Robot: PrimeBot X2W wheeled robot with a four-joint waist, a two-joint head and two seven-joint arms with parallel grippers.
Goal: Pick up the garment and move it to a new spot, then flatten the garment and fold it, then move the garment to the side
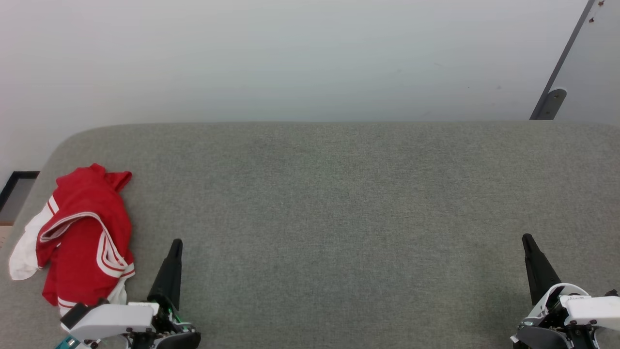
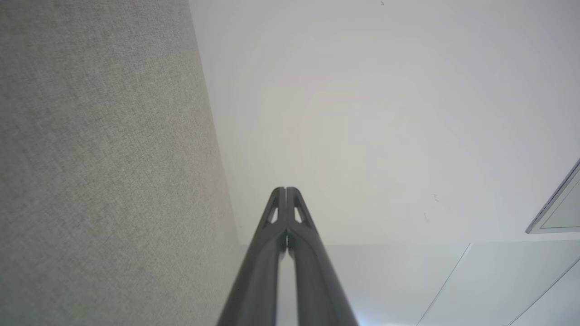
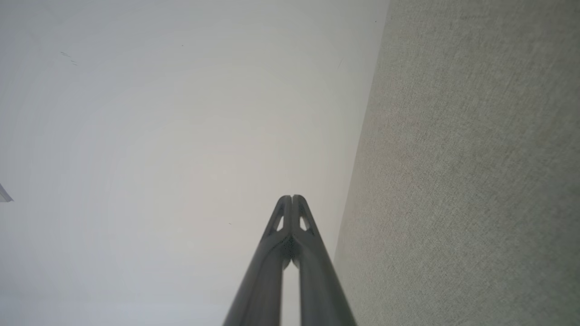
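Observation:
The garment (image 1: 85,237), red with white sleeves and striped trim, lies crumpled at the far left of the grey felt table (image 1: 339,203). My left gripper (image 1: 177,242) hovers at the lower left, just right of the garment and apart from it, fingers together and empty. At the lower right my right gripper (image 1: 527,238) is shut too, with nothing in it. In the left wrist view the left gripper (image 2: 286,189) shows its tips touching, and the right wrist view shows the right gripper (image 3: 292,197) the same way.
A pale wall (image 1: 290,58) rises behind the table's far edge. A grey panel with a bracket (image 1: 552,102) stands at the back right. The table's rounded left corner drops off near a dark frame (image 1: 14,186) on the floor.

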